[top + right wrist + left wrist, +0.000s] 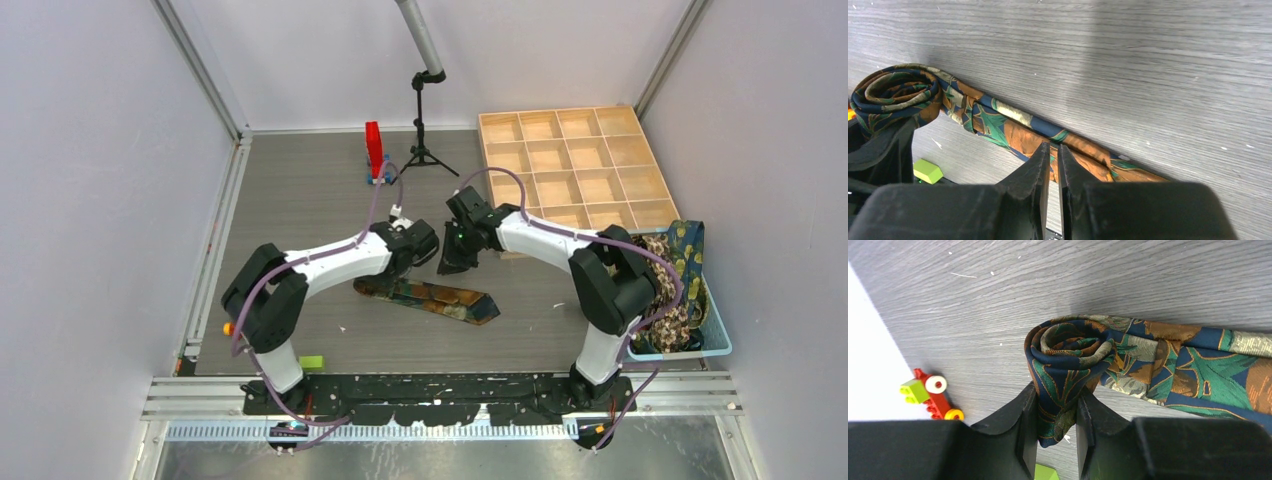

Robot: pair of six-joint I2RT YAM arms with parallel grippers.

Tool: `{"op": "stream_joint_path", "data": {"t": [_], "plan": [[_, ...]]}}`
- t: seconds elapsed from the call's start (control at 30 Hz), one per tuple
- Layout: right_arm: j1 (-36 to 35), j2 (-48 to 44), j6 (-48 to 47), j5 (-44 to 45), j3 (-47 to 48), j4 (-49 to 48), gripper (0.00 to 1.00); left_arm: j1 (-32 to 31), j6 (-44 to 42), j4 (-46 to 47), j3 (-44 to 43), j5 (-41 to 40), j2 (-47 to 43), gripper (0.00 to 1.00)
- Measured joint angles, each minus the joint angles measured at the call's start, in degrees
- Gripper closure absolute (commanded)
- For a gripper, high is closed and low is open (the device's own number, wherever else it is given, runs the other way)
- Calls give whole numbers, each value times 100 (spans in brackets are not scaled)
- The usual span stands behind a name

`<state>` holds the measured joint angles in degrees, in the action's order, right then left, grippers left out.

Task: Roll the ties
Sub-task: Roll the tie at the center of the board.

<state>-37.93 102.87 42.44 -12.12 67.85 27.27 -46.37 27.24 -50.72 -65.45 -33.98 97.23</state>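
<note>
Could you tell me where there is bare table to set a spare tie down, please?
Bare: the back-left table, between the left rail and the red block; also the front strip between the tie and the near edge. Crowded: mid-table, where left gripper holds the tie and right gripper hovers by it, and the right side with tray and basket.

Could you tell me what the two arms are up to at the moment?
They are rolling a patterned necktie on the grey table. The left gripper is clamped on the rolled-up end, and the right gripper hovers empty by the flat stretch further along. Much of the tie is not yet rolled. More ties wait in the light blue basket.
</note>
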Motion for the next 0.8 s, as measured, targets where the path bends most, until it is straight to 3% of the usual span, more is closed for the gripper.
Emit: {"op": "stream_joint_path", "data": {"t": [0.4,0.8], "plan": [[339,-946,26,503,-634,140,84,-671,326,-667,-684,-695,1003,83],[527,-1700,109,863,-1043,251,83,-793,380,-647,-756,-516,1217,63]]}}
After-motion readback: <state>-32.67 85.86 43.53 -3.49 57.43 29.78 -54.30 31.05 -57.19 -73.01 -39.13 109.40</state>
